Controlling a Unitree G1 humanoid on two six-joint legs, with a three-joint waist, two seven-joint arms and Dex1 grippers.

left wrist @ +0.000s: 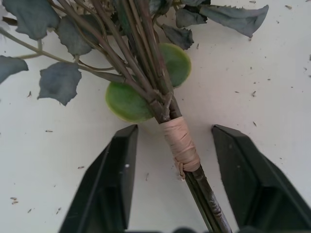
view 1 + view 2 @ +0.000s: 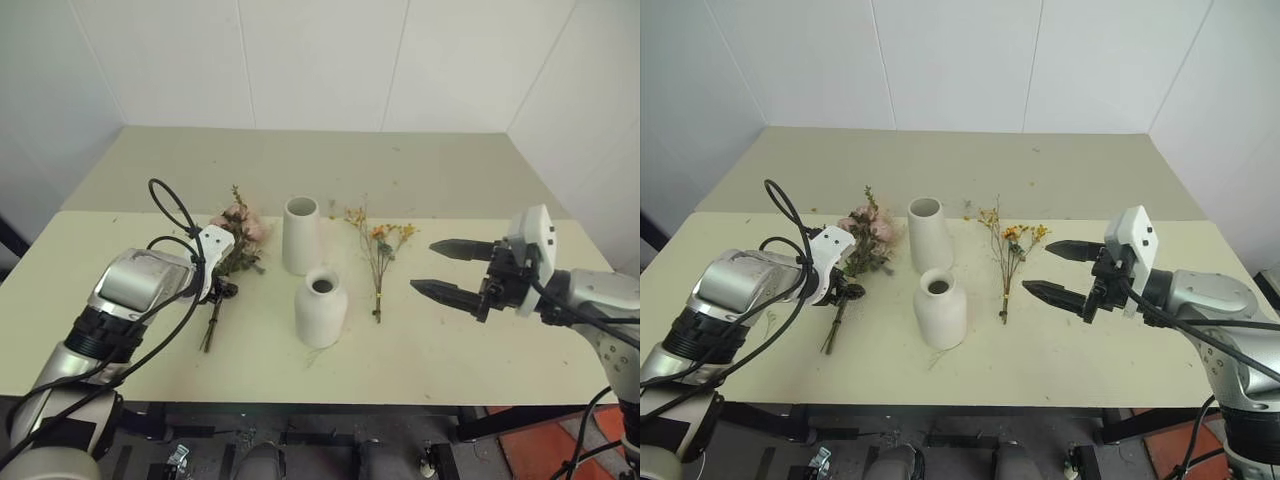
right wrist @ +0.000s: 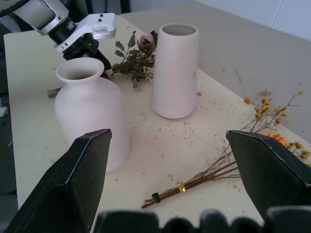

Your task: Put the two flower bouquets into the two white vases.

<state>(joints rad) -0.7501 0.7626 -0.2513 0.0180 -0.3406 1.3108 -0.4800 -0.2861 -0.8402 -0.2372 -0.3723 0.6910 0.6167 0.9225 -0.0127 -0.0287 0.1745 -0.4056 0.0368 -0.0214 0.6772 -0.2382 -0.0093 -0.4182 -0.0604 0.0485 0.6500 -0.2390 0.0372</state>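
Nearest on the pale tabletop [image 2: 450,360] stands the short rounded white ceramic vase with a narrow neck [image 2: 321,307]. To its left, the left hand [image 1: 170,160] is lowered over the tied stems of the pink rose bouquet with grey-green leaves [image 2: 232,250], fingers apart on either side of the binding, not clamped. To the right, the right hand [image 2: 440,270] hovers with fingers wide apart, near the sparse thin-stemmed bouquet of yellow-orange blossoms [image 2: 380,255]. Behind stands the taller tapered white vase [image 2: 301,235].

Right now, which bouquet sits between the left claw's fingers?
The pink rose bouquet: its tied stems lie between the left claw fingers. The sparse yellow-orange bouquet lies untouched.
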